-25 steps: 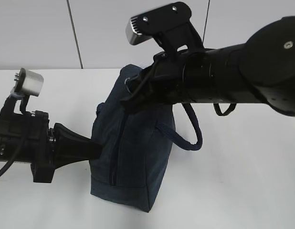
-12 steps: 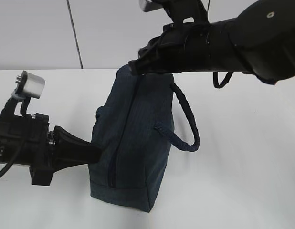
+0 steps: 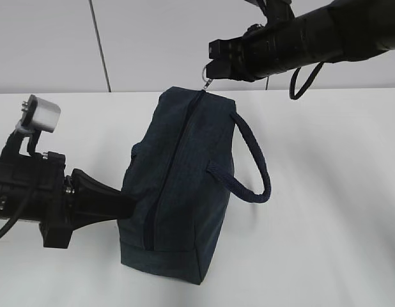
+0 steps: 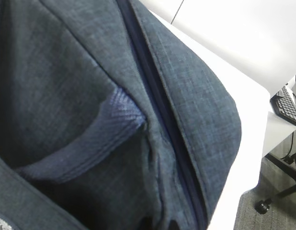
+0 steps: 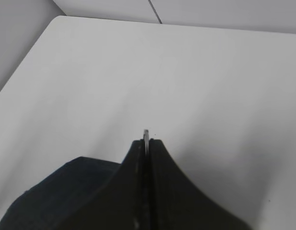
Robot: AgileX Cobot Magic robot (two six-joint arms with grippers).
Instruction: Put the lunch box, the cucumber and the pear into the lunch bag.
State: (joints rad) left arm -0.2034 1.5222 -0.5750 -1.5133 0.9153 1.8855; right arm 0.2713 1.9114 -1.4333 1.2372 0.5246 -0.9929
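One risk I see: right gripper, pinched on the small silver ring pull at the far end of the boxy dark navy fabric lunch bag, could slip off; left gripper is buried against the bag's side, state unclear.

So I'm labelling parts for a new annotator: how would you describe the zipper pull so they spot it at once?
Start at the dark navy lunch bag standing on the white table. Follow its closed zipper up to the far top corner. There the small silver ring pull sits pinched in the right gripper, the only shiny metal on the bag, unlike the thick rope handles.
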